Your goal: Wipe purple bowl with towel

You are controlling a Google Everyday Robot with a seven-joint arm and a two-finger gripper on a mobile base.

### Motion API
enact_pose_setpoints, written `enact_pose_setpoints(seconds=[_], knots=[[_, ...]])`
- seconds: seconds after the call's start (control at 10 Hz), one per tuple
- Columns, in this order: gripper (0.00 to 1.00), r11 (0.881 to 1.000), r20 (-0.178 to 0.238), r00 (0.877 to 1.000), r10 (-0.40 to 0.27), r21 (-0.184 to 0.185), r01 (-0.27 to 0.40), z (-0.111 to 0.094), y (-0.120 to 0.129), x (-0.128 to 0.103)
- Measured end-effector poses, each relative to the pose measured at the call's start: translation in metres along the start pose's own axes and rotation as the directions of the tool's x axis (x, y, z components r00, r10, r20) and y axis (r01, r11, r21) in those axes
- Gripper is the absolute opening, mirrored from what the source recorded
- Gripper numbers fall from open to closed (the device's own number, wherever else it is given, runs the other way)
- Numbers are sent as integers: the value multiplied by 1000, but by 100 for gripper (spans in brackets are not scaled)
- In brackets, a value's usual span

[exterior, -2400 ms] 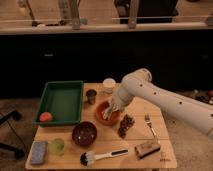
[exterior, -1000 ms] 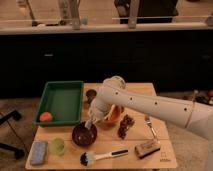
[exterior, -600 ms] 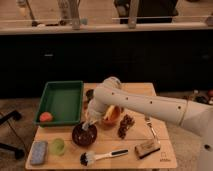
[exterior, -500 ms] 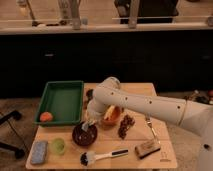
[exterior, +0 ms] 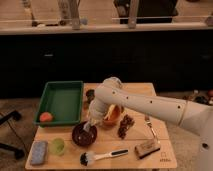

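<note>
The purple bowl [exterior: 82, 135] is a dark round bowl at the front left of the wooden table [exterior: 165, 159]. My gripper [exterior: 92, 121] reaches down from the right, right over the bowl's far right rim. It is shut on a pale towel [exterior: 89, 125], whose lower end hangs into the bowl. My white arm [exterior: 150, 105] crosses the middle of the table.
An orange bowl [exterior: 113, 114] sits just below my arm. A green tray [exterior: 62, 101] and an orange fruit [exterior: 46, 117] are at the left. A green cup [exterior: 58, 145], a blue sponge [exterior: 39, 152], a dish brush [exterior: 102, 157], a wooden scrubber [exterior: 147, 148], a fork [exterior: 149, 125] and a dark clump [exterior: 125, 126] lie around.
My gripper has swung left from above the orange bowl to the purple bowl and come down onto it with the towel. In the last half second it barely shifts.
</note>
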Motion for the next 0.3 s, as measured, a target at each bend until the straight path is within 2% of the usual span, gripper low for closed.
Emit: enact_pose_setpoints(seconds=[0.1,0.3], knots=[[1,1000,3,1000,1,-8,-1,3,0,-8],[1,1000,20,1000,-11,2,11,5,-2,-19]])
